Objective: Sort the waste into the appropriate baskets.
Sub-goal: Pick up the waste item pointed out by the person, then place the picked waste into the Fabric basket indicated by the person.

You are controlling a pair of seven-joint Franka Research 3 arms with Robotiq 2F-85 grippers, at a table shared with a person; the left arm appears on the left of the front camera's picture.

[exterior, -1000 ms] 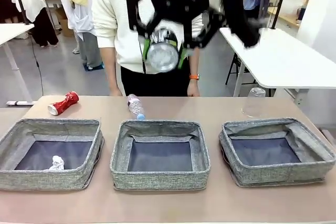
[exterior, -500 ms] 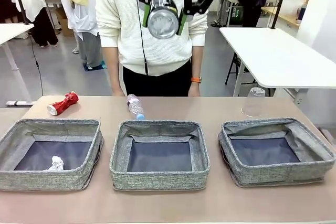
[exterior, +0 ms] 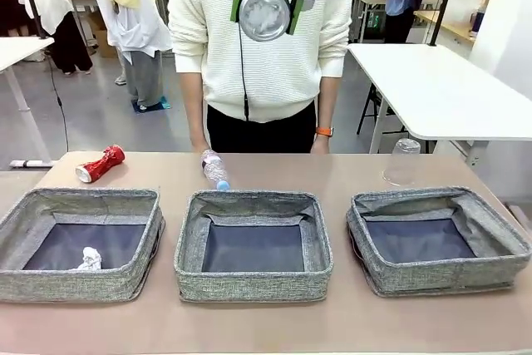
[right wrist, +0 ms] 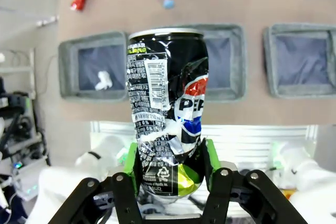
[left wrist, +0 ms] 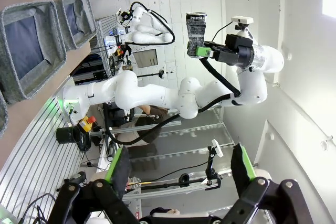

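Observation:
High above the table, my right gripper is shut on the dark printed can, whose round end faces the front camera. In the right wrist view the dented can stands upright between the green pads. Three grey baskets sit in a row: left, middle, right. A crumpled paper ball lies in the left one. Behind them lie a crushed red can, a clear bottle and an upturned clear cup. My left gripper is open, held off the table.
A person in a white sweater stands at the far edge behind the middle basket, hands near the table edge. A white table stands at the back right. Bare tabletop runs in front of the baskets.
My right gripper has risen with the can, from chest height of the person to the top of the picture. The person has shifted slightly right. The waste on the table has not moved.

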